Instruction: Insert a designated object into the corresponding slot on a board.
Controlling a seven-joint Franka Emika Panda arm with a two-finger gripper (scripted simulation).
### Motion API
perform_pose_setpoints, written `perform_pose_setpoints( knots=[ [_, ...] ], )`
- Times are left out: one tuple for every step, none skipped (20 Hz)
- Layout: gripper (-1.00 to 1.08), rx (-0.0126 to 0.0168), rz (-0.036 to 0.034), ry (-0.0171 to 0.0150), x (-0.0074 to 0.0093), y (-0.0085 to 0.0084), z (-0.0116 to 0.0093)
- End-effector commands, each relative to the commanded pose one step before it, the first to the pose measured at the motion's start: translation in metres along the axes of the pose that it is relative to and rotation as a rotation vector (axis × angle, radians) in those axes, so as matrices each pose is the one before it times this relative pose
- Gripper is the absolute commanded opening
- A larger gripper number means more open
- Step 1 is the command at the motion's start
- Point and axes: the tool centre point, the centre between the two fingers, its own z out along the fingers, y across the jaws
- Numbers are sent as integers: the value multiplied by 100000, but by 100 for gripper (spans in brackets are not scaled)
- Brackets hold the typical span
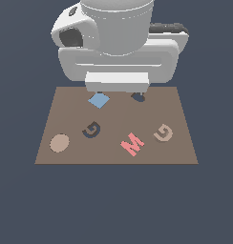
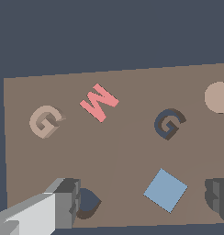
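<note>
Red M nearest; tan G beside, untouched.

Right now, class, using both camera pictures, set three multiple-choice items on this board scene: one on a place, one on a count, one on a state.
1. In the exterior view, the red letter M lies between which two things?
A. blue square and tan disc
B. dark navy G-shaped recess and tan-beige letter G piece
C. heart recess and blue square

2. How many loose coloured shapes lie on the flat brown board?
A. one
B. four
C. six

3. The robot's hand is
A. open and empty
B. shut on the M
C. shut on the disc

Answers: 1 B, the M sits between both G forms. 2 A, the tan G. 3 A, the wrist view shows fingers apart with nothing between.
</note>
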Motion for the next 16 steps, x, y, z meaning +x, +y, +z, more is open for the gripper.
perform_pose_setpoints(
  knots=[
    [100,0,0,0,0,1,0],
    [100,0,0,0,-4,-39,8],
    [100,-12,195,-2,-2,2,25],
    [100,-12,239,-3,-7,-50,42],
    [100,-17,331,-4,-10,-72,59],
    [100,-22,431,-6,-12,-89,75],
    [100,-27,525,-7,-15,-109,92],
    [100,-33,624,-8,-17,-127,109],
    [100,-38,720,-10,-20,-147,126],
    [100,-43,816,-11,-22,-167,143],
    [100,-48,910,-12,-25,-188,160],
    [100,-53,1009,-14,-27,-206,177],
    [100,-58,1103,-15,-30,-227,194],
    [100,-63,1200,-16,-32,-247,211],
    [100,-69,1299,-18,-34,-267,228],
    [100,-74,1398,-19,-36,-287,245]
  ],
)
